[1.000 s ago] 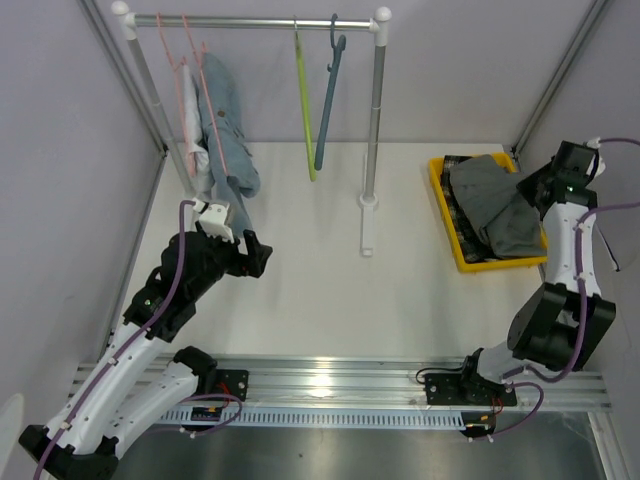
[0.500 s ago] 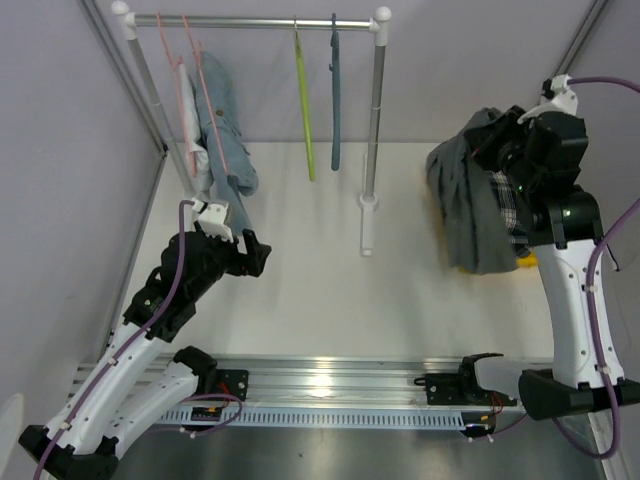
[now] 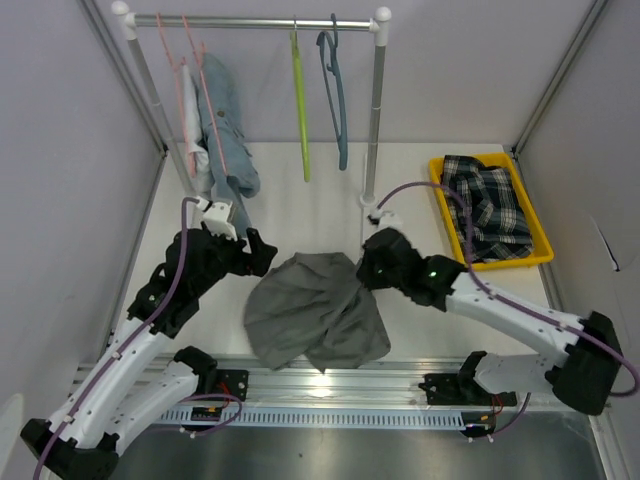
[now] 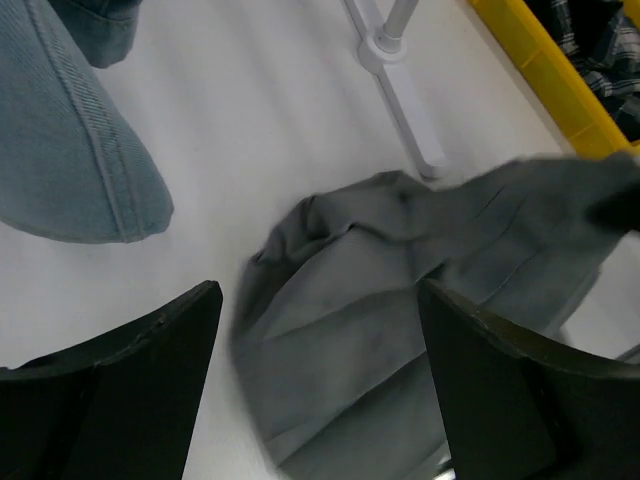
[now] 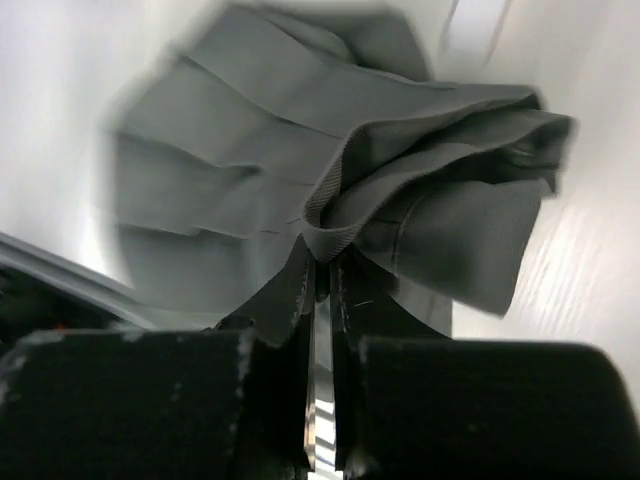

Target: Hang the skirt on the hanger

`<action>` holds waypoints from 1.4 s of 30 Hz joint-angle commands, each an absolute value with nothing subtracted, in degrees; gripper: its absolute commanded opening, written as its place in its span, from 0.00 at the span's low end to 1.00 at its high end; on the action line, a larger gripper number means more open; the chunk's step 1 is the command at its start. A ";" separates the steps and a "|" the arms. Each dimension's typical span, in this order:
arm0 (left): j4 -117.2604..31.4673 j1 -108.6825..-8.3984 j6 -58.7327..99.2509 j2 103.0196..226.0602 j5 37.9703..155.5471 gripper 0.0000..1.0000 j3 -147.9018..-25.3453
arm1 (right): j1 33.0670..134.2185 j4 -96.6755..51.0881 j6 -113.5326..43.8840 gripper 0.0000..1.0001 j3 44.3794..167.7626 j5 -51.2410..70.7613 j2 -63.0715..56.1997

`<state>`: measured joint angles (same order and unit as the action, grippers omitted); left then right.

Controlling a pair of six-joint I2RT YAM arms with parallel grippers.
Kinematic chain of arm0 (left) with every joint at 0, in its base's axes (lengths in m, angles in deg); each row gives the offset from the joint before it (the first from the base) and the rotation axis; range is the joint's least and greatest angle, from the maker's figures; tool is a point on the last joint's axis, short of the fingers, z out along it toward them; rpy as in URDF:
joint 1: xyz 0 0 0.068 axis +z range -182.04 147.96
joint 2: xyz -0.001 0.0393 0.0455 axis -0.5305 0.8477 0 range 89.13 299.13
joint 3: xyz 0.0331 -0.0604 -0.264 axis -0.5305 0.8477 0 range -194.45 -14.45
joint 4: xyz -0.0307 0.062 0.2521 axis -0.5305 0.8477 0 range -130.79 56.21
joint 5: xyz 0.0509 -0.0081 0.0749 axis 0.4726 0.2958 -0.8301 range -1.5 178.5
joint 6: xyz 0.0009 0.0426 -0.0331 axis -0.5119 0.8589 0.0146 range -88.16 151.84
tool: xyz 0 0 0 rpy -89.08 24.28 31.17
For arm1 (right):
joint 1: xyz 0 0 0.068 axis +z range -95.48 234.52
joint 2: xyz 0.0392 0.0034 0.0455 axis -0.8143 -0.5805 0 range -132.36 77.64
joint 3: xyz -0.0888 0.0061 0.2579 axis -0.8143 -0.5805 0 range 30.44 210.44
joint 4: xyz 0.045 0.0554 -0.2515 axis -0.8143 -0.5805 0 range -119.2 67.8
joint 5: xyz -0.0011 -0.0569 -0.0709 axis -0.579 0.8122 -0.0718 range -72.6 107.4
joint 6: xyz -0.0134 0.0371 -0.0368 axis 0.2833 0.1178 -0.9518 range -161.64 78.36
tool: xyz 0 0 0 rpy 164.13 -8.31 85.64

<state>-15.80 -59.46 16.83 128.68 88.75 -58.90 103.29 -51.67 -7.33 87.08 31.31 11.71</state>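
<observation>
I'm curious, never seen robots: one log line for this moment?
right end effector: shut on grey skirt | left end effector: open

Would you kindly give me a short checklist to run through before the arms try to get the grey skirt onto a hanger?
1. Right gripper shut on the skirt: ok, it pinches a folded edge.
2. Left gripper open and empty: ok, its jaws stand wide above the skirt.
3. Skirt lying on the table between both arms: not yet, it still swings from the right gripper.
4. Free hanger on the rail: ok, the green hanger and the blue hanger hang bare.
5. Skirt spread flat with its waist findable: not ok, it hangs crumpled.
6. Which edge the right gripper holds, waist or hem: cannot tell.
</observation>
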 commanded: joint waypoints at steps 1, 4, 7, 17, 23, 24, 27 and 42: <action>-18.99 -59.73 11.11 130.09 93.85 0.85 -57.79 | 110.49 -43.65 -2.79 0.08 85.72 35.76 6.29; -22.93 -59.81 6.46 132.02 97.98 0.84 -55.25 | 114.28 -41.89 -1.65 0.49 85.46 35.60 2.51; -27.15 -60.60 3.63 133.60 100.45 0.84 -53.48 | 114.81 -44.16 0.45 0.76 85.54 38.13 3.37; -29.80 -74.48 6.44 144.67 94.05 0.85 -56.99 | 112.79 -57.79 15.56 0.90 78.26 44.38 17.59; -31.74 -83.70 7.67 153.19 91.06 0.84 -60.68 | 109.28 -58.59 24.89 0.88 67.91 41.84 23.76; -31.74 -84.76 8.19 154.34 90.18 0.84 -61.21 | 108.58 -57.54 25.42 0.86 66.31 39.66 25.33; -32.09 -88.37 9.16 158.03 85.28 0.84 -63.14 | 106.20 -54.20 28.40 0.79 61.65 36.92 27.97; -34.73 -94.27 10.92 169.98 80.68 0.86 -67.10 | 101.98 -41.01 31.66 0.79 58.21 30.32 24.38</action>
<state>-31.78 -93.56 9.86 168.62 82.08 -63.84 101.69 -45.47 29.41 57.66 31.05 25.02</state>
